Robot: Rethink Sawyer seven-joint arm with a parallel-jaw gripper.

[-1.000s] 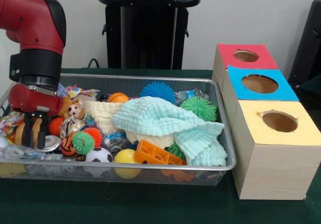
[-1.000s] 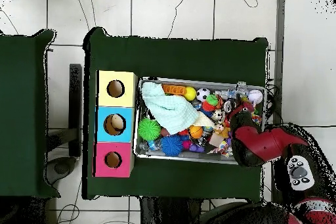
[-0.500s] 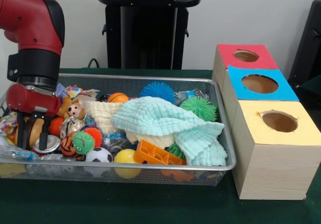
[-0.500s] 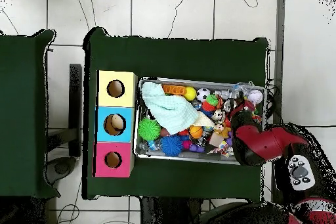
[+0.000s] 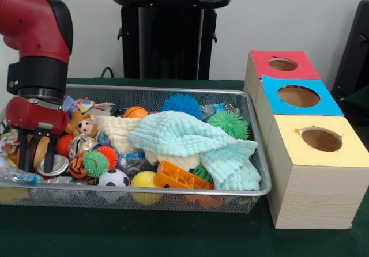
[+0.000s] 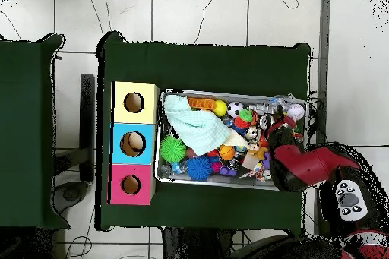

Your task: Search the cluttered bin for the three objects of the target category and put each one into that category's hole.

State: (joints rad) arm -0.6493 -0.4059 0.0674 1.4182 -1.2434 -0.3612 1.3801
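Note:
My gripper [image 5: 36, 160] hangs low at the left end of the wire-mesh bin [image 5: 173, 90], open. Its dark fingers [image 5: 23, 153] straddle a tan round object [image 5: 38, 147], and I cannot tell whether they touch it. A shiny metal can [image 5: 53, 166] lies just beside it. From overhead the red arm covers the gripper [image 6: 275, 127] at the bin's right end. Three hole boxes stand beside the bin: red [image 5: 282, 64], blue [image 5: 298, 96] and yellow [image 5: 321, 139].
A pale green cloth [image 5: 190, 136] covers the bin's middle. Around it lie a blue spiky ball [image 5: 180, 103], a green spiky ball [image 5: 229, 123], a soccer ball [image 5: 113, 178], a yellow ball [image 5: 144, 180], an orange plastic piece [image 5: 179, 177] and a small plush [image 5: 86, 127].
The gripper has shifted slightly towards the left end of the bin and its fingers look a little wider apart. The bin's contents have barely moved.

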